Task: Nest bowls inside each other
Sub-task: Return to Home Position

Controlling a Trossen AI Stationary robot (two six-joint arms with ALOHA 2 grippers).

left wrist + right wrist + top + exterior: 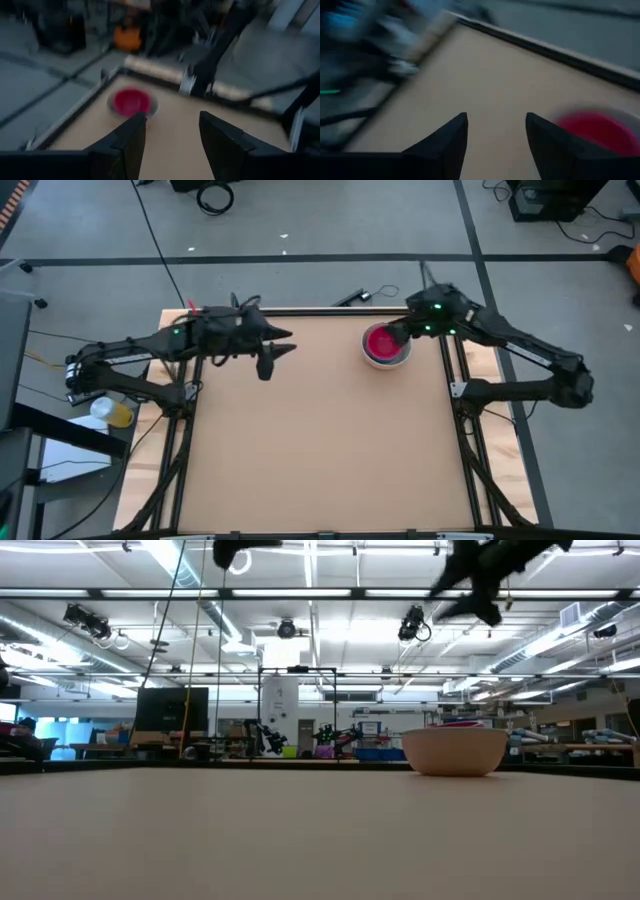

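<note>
The bowls stand nested in one stack [386,345] on the table near its far right corner. A magenta-red bowl lies innermost and a white-grey one outermost; in the low view the stack [455,750] rests on its base. My right gripper [402,333] hangs open above the stack's right rim, raised well clear of it [478,592]. My left gripper [280,352] is open above the table's far left part, high up [235,552]. The left wrist view shows the stack [131,101] beyond the open fingers [172,131]. In the right wrist view the stack [595,131] lies beside the open fingers [496,132].
The brown tabletop [310,450] lies bare across its middle and near part. Black frame rails [468,440] run along both sides. A dark cable [350,297] lies at the far edge, and a yellow object [115,412] sits off the table's left side.
</note>
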